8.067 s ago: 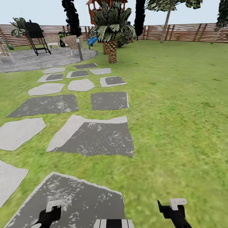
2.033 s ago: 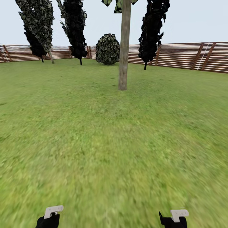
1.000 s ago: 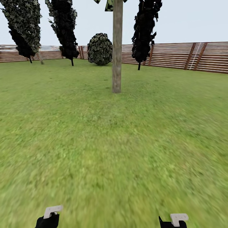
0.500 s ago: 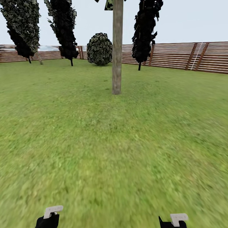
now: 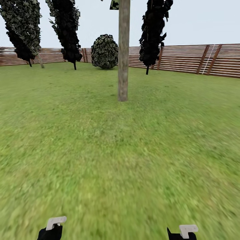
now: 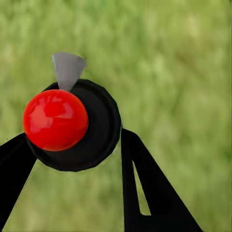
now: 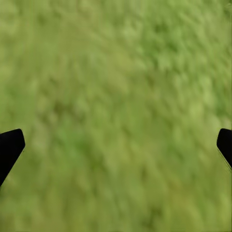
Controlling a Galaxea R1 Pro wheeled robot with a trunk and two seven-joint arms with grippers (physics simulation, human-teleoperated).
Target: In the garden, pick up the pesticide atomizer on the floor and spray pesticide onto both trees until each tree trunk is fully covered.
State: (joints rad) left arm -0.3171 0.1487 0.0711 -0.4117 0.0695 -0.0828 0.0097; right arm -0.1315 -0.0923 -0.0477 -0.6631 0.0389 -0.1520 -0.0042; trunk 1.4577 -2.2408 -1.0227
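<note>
While the tree trunk [image 5: 123, 53] stands well ahead mid-lawn [image 5: 133, 160], the pesticide atomizer [image 6: 72, 123] is clamped between the left gripper [image 6: 77, 159] fingers; the right gripper [image 7: 116, 145] is spread wide, empty. Spray released from here would likely fall short.

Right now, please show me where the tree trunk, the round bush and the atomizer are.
tree trunk [image 5: 123, 56]: head view, middle of the bark.
round bush [image 5: 105, 52]: head view, centre of its foliage.
atomizer [image 6: 55, 119]: left wrist view, red top.
</note>
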